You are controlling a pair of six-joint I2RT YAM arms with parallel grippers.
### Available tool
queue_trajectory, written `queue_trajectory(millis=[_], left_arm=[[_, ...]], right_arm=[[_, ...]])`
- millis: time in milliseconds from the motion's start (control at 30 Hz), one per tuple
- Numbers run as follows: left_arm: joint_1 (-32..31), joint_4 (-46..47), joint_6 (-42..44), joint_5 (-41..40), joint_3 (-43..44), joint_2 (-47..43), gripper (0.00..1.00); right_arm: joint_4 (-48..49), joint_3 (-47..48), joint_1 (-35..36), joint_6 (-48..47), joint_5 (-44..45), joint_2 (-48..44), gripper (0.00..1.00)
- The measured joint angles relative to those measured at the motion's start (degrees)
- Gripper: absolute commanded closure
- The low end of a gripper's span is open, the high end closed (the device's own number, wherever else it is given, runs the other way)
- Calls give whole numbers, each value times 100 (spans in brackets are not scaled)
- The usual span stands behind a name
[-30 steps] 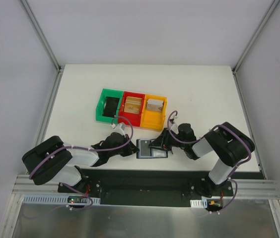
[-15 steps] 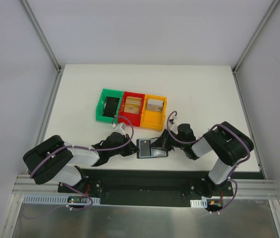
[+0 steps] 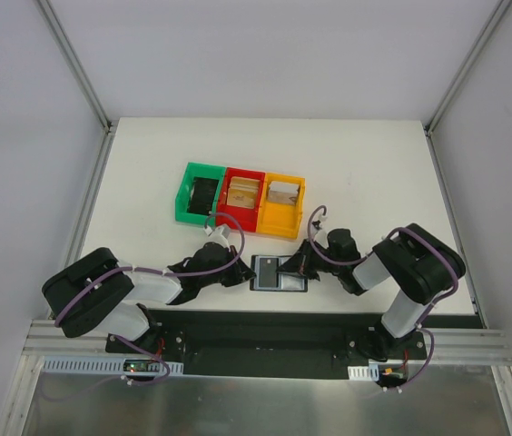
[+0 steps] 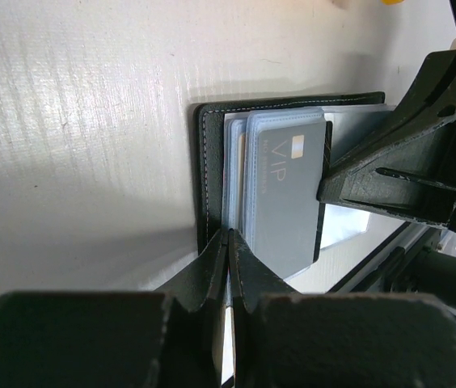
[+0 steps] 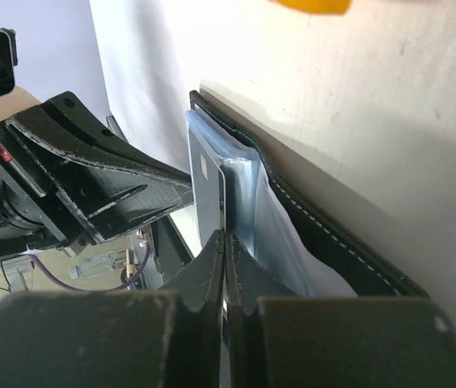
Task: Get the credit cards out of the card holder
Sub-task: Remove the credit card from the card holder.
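- The left claw is clenched, its two dark fingers meeting tip to tip at the left edge of the card holder. I cannot tell whether a thin edge is pinched between them.
- The card holder lies open and flat on the white worktop, close to its near edge and between the two claws.
- The credit cards sit stacked inside it in clear sleeves. The top one is grey-blue and marked VIP, and a tan edge shows beside it.
- The right claw is also clenched, with its tips at the sleeve edges on the right side. Again I cannot tell what, if anything, it grips.
- Likely risk: the card edges look thin and slick, so the fingertips could slide off.
- Likely risk: the holder looks light, so a pull could drag or lift the whole wallet if the other claw does not pin it.
- Likely risk: a sleeve could come away with a card, or several cards could come out together.
- Likely risk: the claws work very near each other and could collide.
- Materials: the claw fingers are matte, hard and wedge-shaped. The cover is black and leather-like with pale stitching along a rounded edge. The sleeves are glossy, floppy film, and the worktop is painted and faintly ridged.
- Farther back stand three rigid plastic bins in a row: a green bin, a red bin and an orange bin, each box-shaped and open-topped.
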Motion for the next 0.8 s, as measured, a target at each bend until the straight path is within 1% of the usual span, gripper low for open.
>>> queue_trajectory(millis=[800], left_arm=[[-35,-9,-87,-15,0,0,100]], right_arm=[[-9,-258,-286,-96,-170,-205,99]])
